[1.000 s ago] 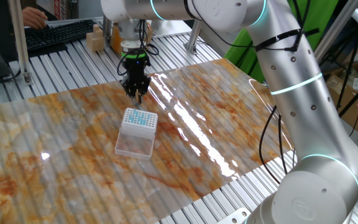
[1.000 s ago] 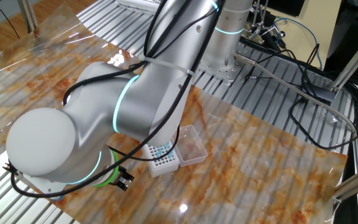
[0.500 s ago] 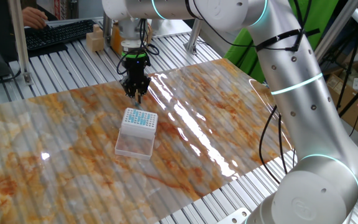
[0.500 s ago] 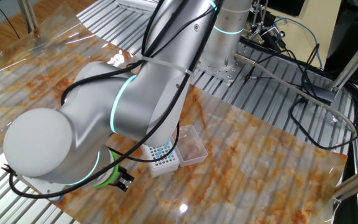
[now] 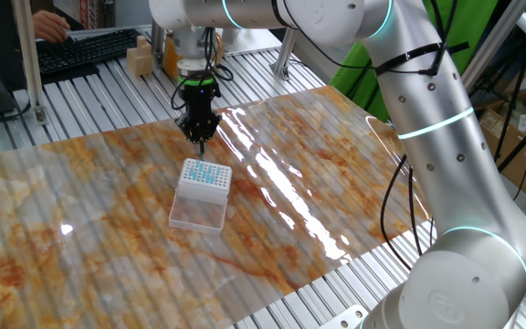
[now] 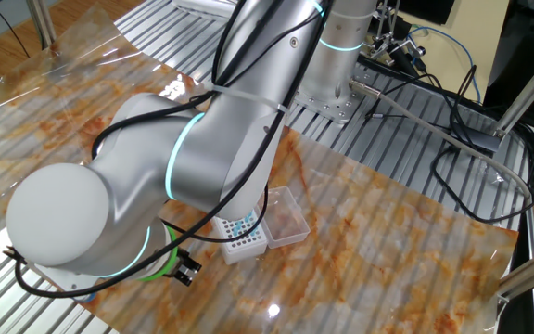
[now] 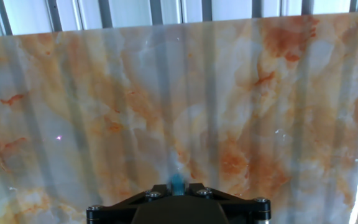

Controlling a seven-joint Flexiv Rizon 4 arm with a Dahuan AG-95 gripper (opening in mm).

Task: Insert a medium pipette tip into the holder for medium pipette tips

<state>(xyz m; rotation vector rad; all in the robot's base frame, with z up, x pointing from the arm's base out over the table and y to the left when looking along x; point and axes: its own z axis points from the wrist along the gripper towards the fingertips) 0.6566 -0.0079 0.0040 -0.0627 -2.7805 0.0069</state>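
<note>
In one fixed view my gripper (image 5: 199, 139) points straight down at the marbled sheet, just behind the holder for medium pipette tips (image 5: 205, 175). The holder is a small white box with a teal-dotted hole grid, and its clear flap (image 5: 197, 212) lies open toward the front. In the hand view the gripper (image 7: 176, 186) has its jaws drawn together on the medium pipette tip (image 7: 176, 182), a pale blue sliver standing up between them. In the other fixed view the holder (image 6: 242, 237) shows beside the arm, and the gripper's black jaws show below the arm.
The marbled sheet (image 5: 336, 174) covers a slatted metal table. A keyboard (image 5: 80, 50), a person's hand (image 5: 48, 23) and wooden blocks (image 5: 140, 59) sit at the back left. Cables (image 6: 452, 139) trail behind the arm's base.
The jaws have narrowed onto the blue tip. The arm and the holder stay where they were.
</note>
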